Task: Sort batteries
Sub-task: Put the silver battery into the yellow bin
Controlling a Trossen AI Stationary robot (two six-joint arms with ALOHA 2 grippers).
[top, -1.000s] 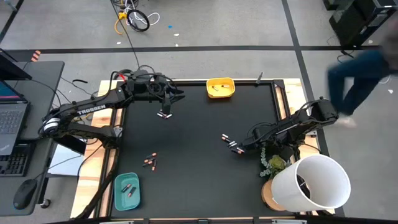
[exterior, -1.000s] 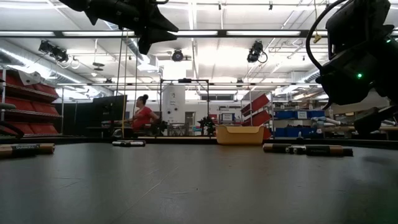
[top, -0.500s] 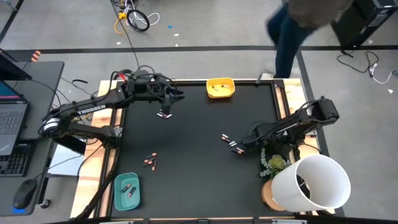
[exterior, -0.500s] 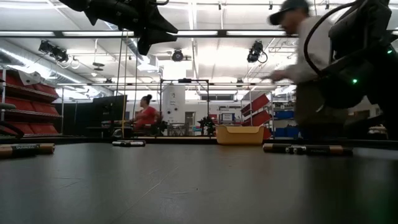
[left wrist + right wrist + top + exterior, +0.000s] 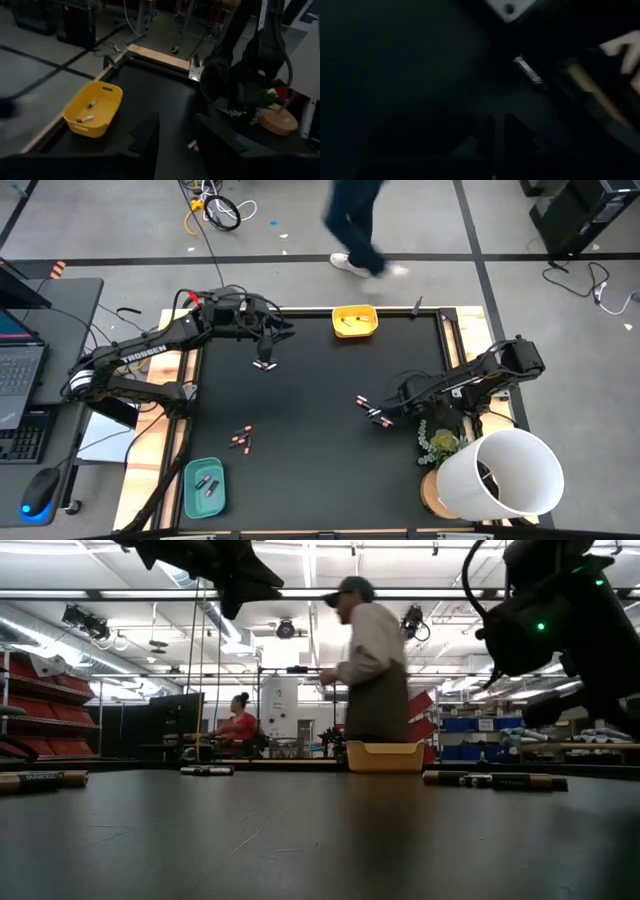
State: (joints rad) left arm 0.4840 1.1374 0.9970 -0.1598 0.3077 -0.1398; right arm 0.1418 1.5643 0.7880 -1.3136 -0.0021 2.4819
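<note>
Small batteries lie on the black table in three loose groups: a pair (image 5: 265,365) under my left arm, some (image 5: 241,441) at the near left, and some (image 5: 370,410) right of centre, the last also in the low view (image 5: 495,780). My left gripper (image 5: 175,137) hangs open high above the table's far left (image 5: 282,332), holding nothing. My right gripper (image 5: 390,410) hovers shut just right of the centre-right batteries, its fingertips together (image 5: 498,127) with nothing seen between them.
A yellow tray (image 5: 368,323) with two batteries stands at the far edge; a teal tray (image 5: 192,490) with two batteries stands at the near left corner. A white bucket (image 5: 505,472) and a small plant (image 5: 440,445) crowd the near right. A person (image 5: 370,660) walks behind the table.
My right gripper has risen a little above the table beside the centre-right batteries, which stay where they were. The person behind the table has walked from the right toward the left.
</note>
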